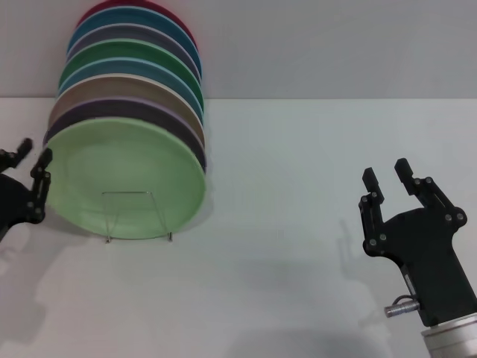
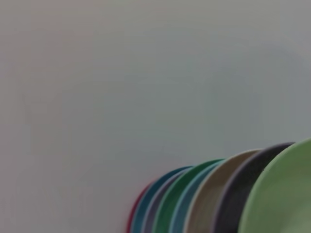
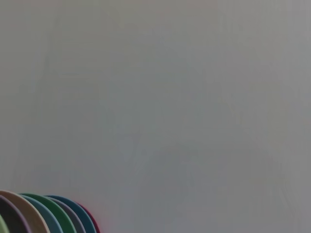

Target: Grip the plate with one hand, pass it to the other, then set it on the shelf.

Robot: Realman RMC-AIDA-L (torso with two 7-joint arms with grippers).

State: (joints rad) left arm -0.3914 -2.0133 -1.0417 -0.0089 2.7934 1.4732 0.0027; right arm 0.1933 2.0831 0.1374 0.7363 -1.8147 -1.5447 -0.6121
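The round, matte pale mint-green plate [image 1: 127, 179] stands upright at the front of eight stacked plates [image 1: 130, 82], in the thin clear wire shelf [image 1: 138, 216]. The left gripper [image 1: 30, 165] hovers just left of it, fingers nearly closed. The right gripper [image 1: 387, 179] waits well apart, right, fingers part open.

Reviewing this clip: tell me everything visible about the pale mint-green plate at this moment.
The plate is round, shallow and matte pale mint green, with a slightly raised rim. It stands nearly upright, tilted back, as the frontmost of a row of coloured plates, leaning on a dark purple one behind it. The shelf, thin clear bars with a rectangular loop, crosses its lower face. The left gripper is nearly closed just beside its left edge, apparently not touching it. The right gripper is open, far off to the right.
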